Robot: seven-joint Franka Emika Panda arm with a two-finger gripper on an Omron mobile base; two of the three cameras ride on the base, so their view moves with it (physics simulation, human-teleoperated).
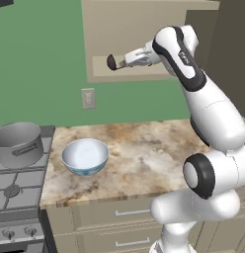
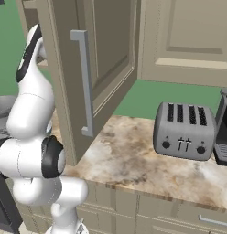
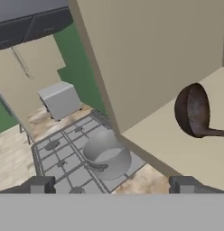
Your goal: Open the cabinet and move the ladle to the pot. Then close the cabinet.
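Note:
The cabinet (image 1: 139, 24) stands open, and its wide door (image 2: 108, 50) with the long silver bar handle (image 2: 85, 82) is swung out toward me. Inside, the dark ladle (image 1: 111, 62) lies on the bottom shelf, scoop to the left. In the hand view the ladle (image 3: 193, 111) lies ahead and to the right, with its handle running off the right edge. My gripper (image 1: 125, 61) reaches into the cabinet right beside the ladle. Its jaws (image 3: 112, 185) are open with nothing between them. The grey pot (image 1: 18, 143) sits on the stove below and to the left, and the pot (image 3: 107, 155) shows under the shelf edge.
A white-and-blue bowl (image 1: 85, 156) sits on the marble counter (image 1: 144, 153) next to the stove (image 1: 16, 190). A silver toaster (image 2: 184, 130) stands to the right on the counter. Drawers (image 1: 132, 213) run along the front. A wall outlet (image 1: 88, 98) is below the cabinet.

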